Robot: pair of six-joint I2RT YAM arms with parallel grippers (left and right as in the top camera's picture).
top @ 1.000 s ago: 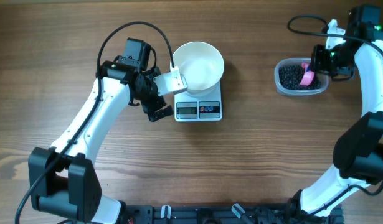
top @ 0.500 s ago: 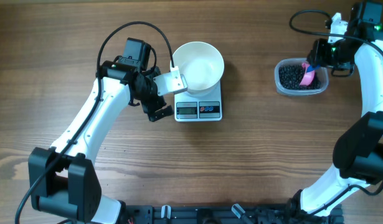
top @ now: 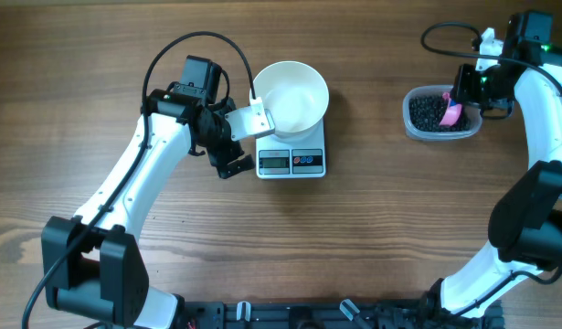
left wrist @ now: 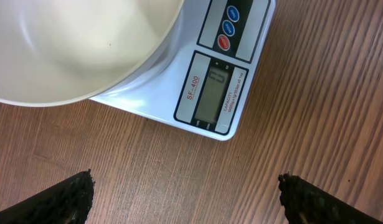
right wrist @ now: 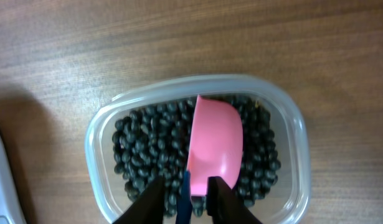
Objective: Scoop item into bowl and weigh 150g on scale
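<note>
The empty white bowl (top: 312,91) sits on the white scale (top: 291,162). In the left wrist view the bowl (left wrist: 73,43) fills the top left, with the scale's display (left wrist: 210,93) beside it. My left gripper (left wrist: 186,179) is open wide over bare wood just left of the scale, seen from overhead as left gripper (top: 237,146). Black beans, the item (right wrist: 141,149), fill a clear tub (right wrist: 297,143). A pink scoop (right wrist: 216,140) lies on them. My right gripper (right wrist: 187,179) straddles its blue handle, jaws narrow, with a slim gap showing on each side.
The tub (top: 410,123) stands at the far right, well apart from the scale, with bare wood between them. The right arm curves along the right edge, and black cables loop above the left arm. The arm bases stand along the front edge.
The right wrist rose slightly toward the far edge, then came back over the tub. The scoop stayed in the beans. The left arm, bowl and scale have not moved.
</note>
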